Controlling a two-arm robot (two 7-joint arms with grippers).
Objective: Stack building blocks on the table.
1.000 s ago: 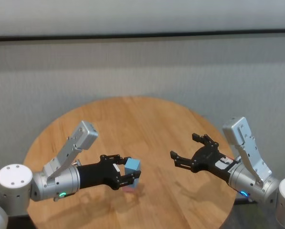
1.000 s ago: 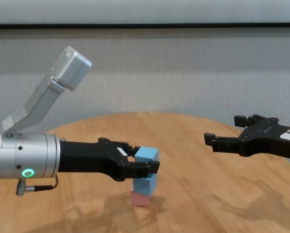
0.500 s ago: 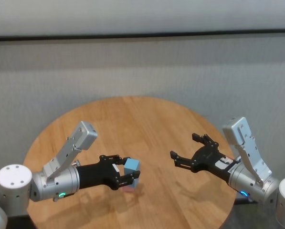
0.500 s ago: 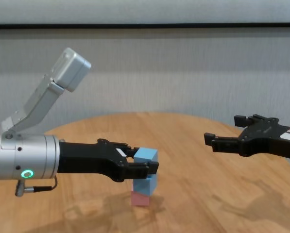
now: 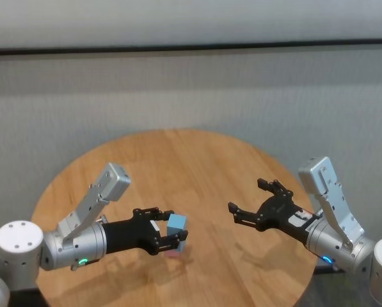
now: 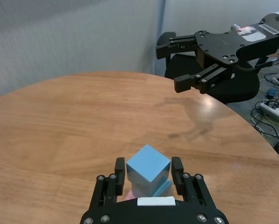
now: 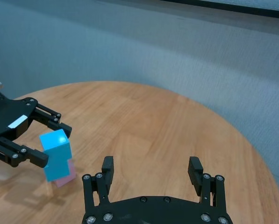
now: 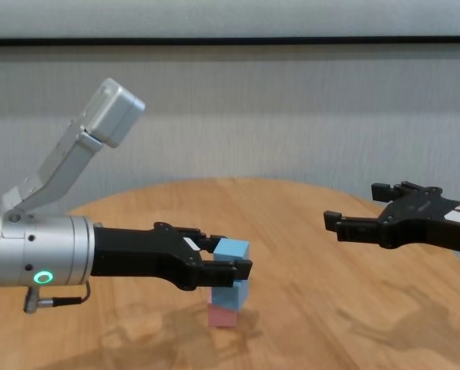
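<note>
My left gripper (image 5: 171, 228) is opening around a light blue cube (image 5: 176, 224) set on a second light blue cube (image 8: 228, 292), which stands on the pale pink cube (image 8: 223, 314). The stack is near the front of the round wood-grain table (image 5: 197, 163). In the left wrist view the top cube (image 6: 147, 163) sits between both fingers, turned a little against the blue cube under it (image 6: 161, 188). The right wrist view shows the stack from the side, with the top cube (image 7: 55, 140) and the pink cube (image 7: 66, 179). My right gripper (image 5: 245, 196) is open and empty, hovering to the right of the stack.
Bare table top lies behind and to the right of the stack (image 8: 307, 254). A grey wall (image 5: 191, 89) stands behind the table. A black chair and cables (image 6: 275, 93) are beyond the table's right edge.
My left gripper has opened a little around the top blue cube. The right arm has not moved.
</note>
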